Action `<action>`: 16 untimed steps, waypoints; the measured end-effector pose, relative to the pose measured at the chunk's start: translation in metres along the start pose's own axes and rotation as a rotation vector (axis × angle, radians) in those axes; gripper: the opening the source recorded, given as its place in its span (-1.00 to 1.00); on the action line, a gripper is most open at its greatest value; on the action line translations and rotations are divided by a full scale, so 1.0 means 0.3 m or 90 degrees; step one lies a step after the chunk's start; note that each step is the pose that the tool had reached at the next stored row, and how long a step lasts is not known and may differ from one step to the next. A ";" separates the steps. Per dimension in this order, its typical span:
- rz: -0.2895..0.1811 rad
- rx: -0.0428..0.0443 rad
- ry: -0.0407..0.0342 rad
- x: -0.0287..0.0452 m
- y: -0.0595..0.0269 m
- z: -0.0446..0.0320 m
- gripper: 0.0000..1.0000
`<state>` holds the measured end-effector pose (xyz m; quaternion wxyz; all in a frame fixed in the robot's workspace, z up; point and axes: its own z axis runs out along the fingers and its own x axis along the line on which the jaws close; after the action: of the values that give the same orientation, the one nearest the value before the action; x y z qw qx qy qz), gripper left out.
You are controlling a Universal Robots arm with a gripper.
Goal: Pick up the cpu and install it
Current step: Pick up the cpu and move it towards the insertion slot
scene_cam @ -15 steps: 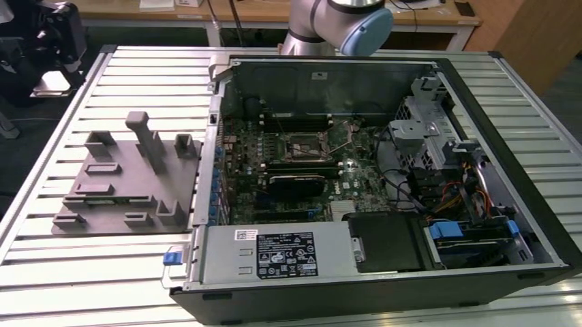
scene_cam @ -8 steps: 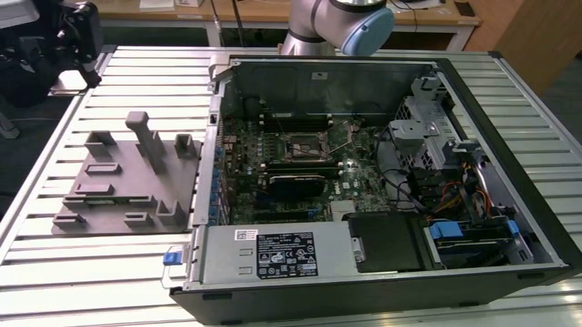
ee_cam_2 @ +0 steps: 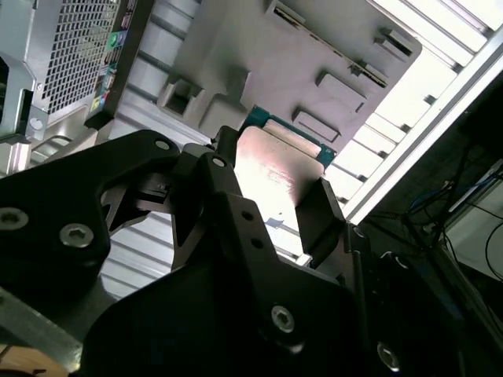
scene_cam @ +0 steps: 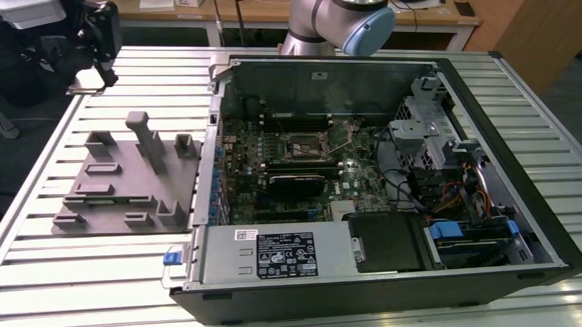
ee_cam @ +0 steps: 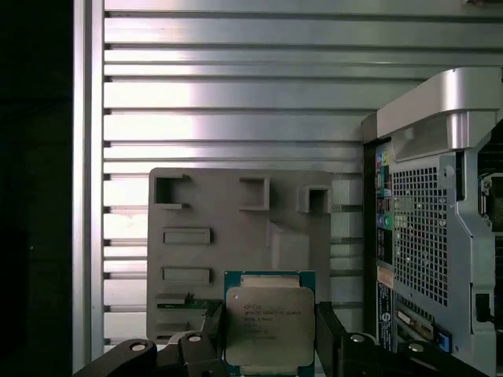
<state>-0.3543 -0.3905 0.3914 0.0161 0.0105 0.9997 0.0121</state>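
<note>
I take the open computer case (scene_cam: pixel 364 296) as my landmark; it lies on the slatted surface (scene_cam: pixel 82 272). The holder block (scene_cam: pixel 118 177) lies on the surface just beside the case, on the exterior view's left. Inside the case lies the motherboard (scene_cam: pixel 355 180), its socket (scene_cam: pixel 303 144) near the case's middle, the power supply (scene_cam: pixel 272 253) along the near wall. The cpu (ee_cam: pixel 269 322) sits between the jaws of the gripper (ee_cam: pixel 269 334), on the holder block's side of the case.

open computer case (scene_cam: pixel 364 294) lying on slatted table (scene_cam: pixel 82 286), motherboard (scene_cam: pixel 356 182) and power supply (scene_cam: pixel 272 253) inside, grey holder block (scene_cam: pixel 109 194) just beside it
</note>
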 end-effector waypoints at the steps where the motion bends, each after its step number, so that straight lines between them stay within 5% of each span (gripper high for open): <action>1: 0.000 0.0000 0.0000 -0.009 0.001 0.000 0.09; 16: 0.000 0.0000 0.0000 -0.144 0.025 0.007 0.09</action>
<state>-0.3110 -0.3840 0.3910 0.0161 0.0105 0.9997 0.0121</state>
